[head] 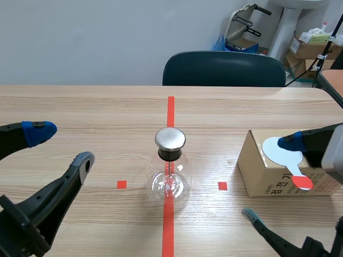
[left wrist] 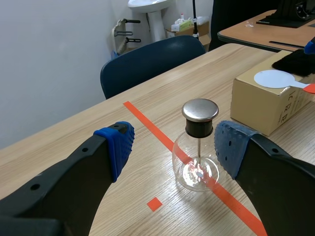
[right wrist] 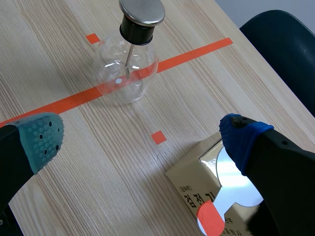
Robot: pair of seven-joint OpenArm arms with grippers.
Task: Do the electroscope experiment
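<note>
The electroscope [head: 170, 170] is flanked by the left gripper [head: 61, 145] and right gripper [right wrist: 142, 137], both spread open and empty. Right of it, the paddle [head: 274, 150] on the box [head: 257, 174] is best grasped by its red handle, disc left untouched.

dark blue chair [head: 224, 68] at far edge of light wood table [head: 80, 115]. behind it, by the grey wall [head: 80, 37]: stacked cardboard boxes [head: 311, 48], white pedestal [head: 282, 29], folded metal frame [head: 244, 21].
</note>
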